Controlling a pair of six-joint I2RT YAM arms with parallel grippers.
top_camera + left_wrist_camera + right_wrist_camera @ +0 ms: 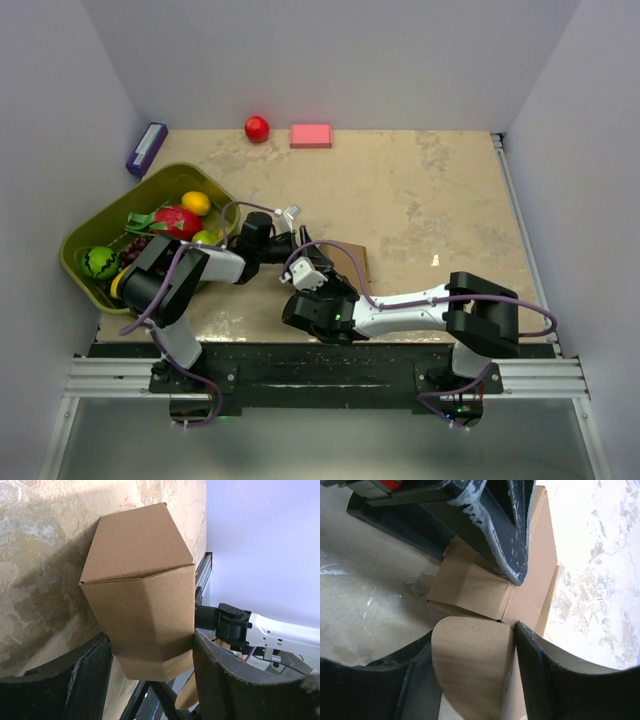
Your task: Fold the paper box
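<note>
The paper box (353,262) is plain brown cardboard, partly folded, near the table's front middle. In the left wrist view the box (145,565) sits in the middle of the frame. My left gripper (150,642) has both fingers pressed on its sides. In the right wrist view my right gripper (472,637) holds a rounded flap of the box (470,675) between its fingers. The left gripper's finger (495,525) lies over the box body (540,575) just beyond. From above, the left gripper (292,230) and the right gripper (310,270) meet at the box's left side and hide most of it.
A green basket (80,262) of fruit stands at the left, next to the left arm. A red apple (257,128), a pink block (311,135) and a small purple box (146,148) lie along the back wall. Walls enclose the table on three sides.
</note>
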